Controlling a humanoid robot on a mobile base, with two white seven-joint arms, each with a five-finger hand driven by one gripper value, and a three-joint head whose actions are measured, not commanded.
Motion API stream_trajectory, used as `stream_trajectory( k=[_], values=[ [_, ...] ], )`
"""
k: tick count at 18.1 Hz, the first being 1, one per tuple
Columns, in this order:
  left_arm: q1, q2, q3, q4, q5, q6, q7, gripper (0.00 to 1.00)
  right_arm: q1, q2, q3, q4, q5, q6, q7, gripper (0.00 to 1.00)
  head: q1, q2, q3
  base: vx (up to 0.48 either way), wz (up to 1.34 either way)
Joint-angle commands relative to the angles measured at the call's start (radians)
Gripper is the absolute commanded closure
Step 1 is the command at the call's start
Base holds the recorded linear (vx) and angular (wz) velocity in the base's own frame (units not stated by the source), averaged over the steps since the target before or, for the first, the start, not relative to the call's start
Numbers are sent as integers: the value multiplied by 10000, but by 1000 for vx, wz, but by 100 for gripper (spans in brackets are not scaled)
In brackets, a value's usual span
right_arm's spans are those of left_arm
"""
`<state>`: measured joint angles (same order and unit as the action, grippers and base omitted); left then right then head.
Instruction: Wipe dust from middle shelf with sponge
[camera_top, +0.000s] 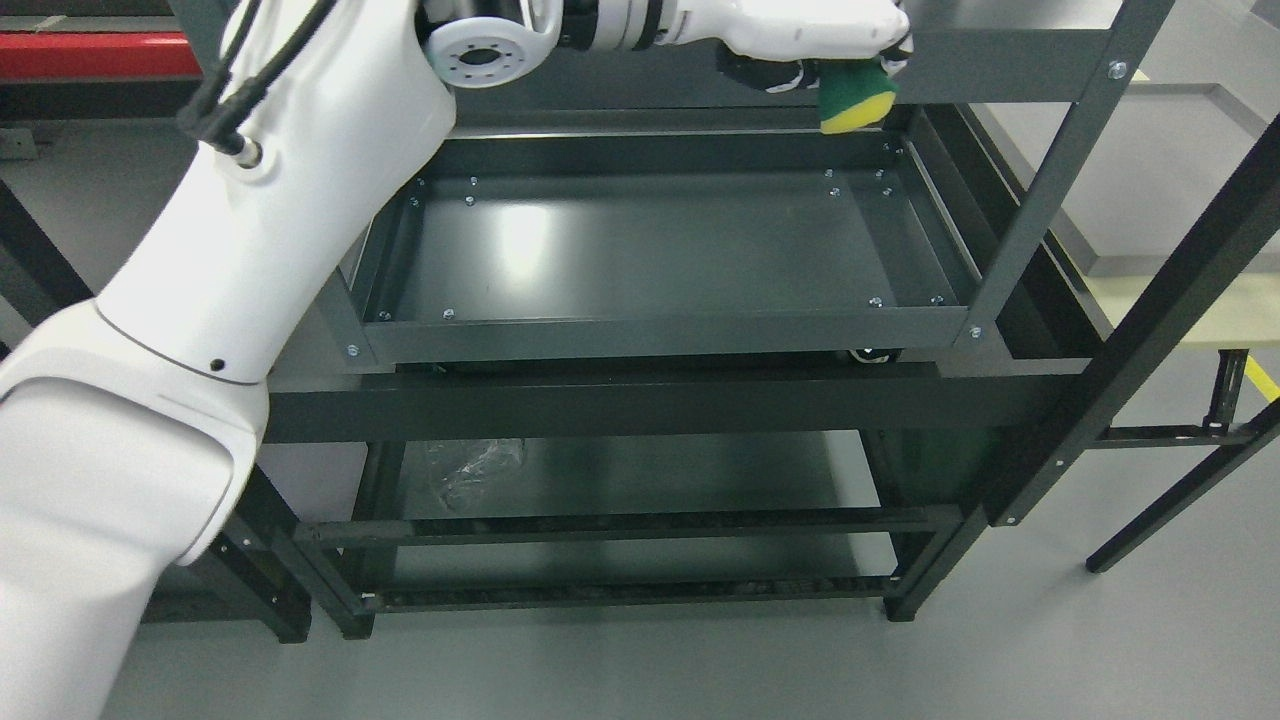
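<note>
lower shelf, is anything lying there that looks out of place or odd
Yes: a crumpled piece of clear plastic lies at the left of the lower shelf, looking like stray wrapping. The tray shelf above it looks clean and undamaged.

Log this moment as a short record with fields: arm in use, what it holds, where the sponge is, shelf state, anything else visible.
arm in use: left arm, entering from the lower left and reaching to the top of the picture
left robot hand: closed on the sponge
sponge: green and yellow, held near the far right corner of the shelf tray; contact with the tray cannot be told
shelf tray: dark metal, nothing lying in it
lower level: crumpled clear plastic
right arm: not in view
</note>
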<state>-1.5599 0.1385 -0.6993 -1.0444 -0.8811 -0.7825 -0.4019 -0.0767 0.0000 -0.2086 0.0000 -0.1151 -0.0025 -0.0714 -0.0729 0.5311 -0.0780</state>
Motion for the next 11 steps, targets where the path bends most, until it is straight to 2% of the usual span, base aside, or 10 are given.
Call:
stream_trajectory(
  k=[1, 6, 11],
  values=[
    [641, 2064, 1561, -1029, -10, -29, -550, 96, 0, -174, 0, -175, 0, 731, -7, 0, 0, 0, 0, 0, 0],
    [1685, 3139, 2482, -1980, 219, -29, -951, 96, 0, -174, 0, -175, 0, 731, -7, 0, 0, 0, 0, 0, 0],
    [1870, 4687, 2514, -2993, 1798, -29, -1212, 96, 0, -174, 0, -175, 0, 731, -7, 0, 0, 0, 0, 0, 0]
  ],
)
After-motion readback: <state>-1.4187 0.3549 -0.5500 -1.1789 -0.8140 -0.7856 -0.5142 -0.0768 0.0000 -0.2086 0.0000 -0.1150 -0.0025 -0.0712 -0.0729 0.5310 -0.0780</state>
